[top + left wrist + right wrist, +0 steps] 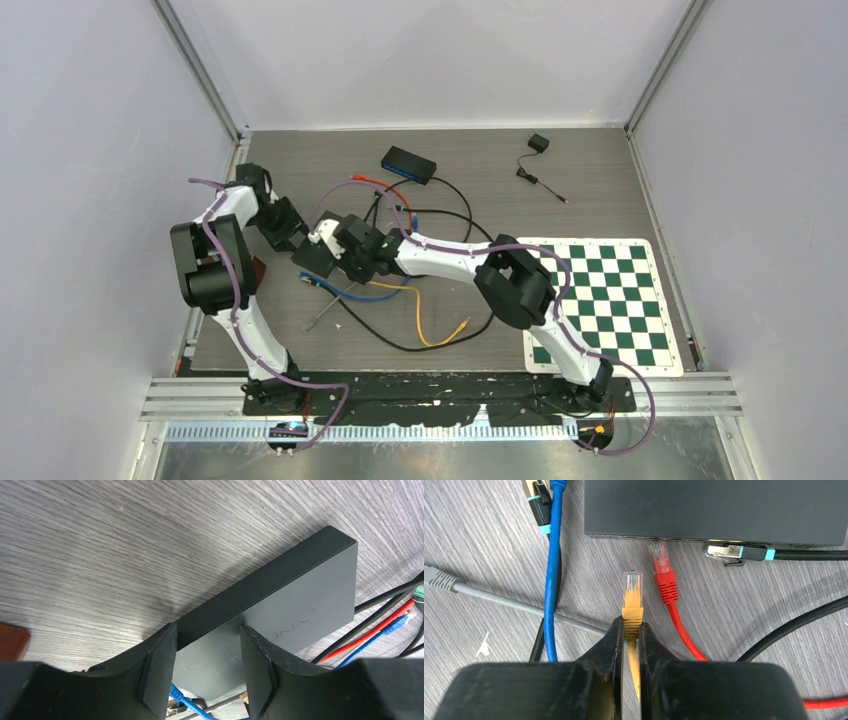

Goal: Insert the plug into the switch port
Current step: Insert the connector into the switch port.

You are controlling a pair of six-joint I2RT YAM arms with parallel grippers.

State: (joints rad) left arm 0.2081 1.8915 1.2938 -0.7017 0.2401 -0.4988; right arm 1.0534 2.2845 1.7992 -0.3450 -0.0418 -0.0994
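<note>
The right gripper pinched the yellow plug short of the switch (steadied by the left gripper), needing forward alignment into a port.

Grey wood-grain tabletop at centre of the frame, enclosed by plain pale walls at left, right and top, with aluminium corner posts; lighting even and diffuse; slotted aluminium rail along the bottom edge.

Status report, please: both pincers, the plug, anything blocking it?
Right pincer shut on yellow cable plug. Left pincer straddling flat black switch box. Plug short of port; red plug alongside.
</note>
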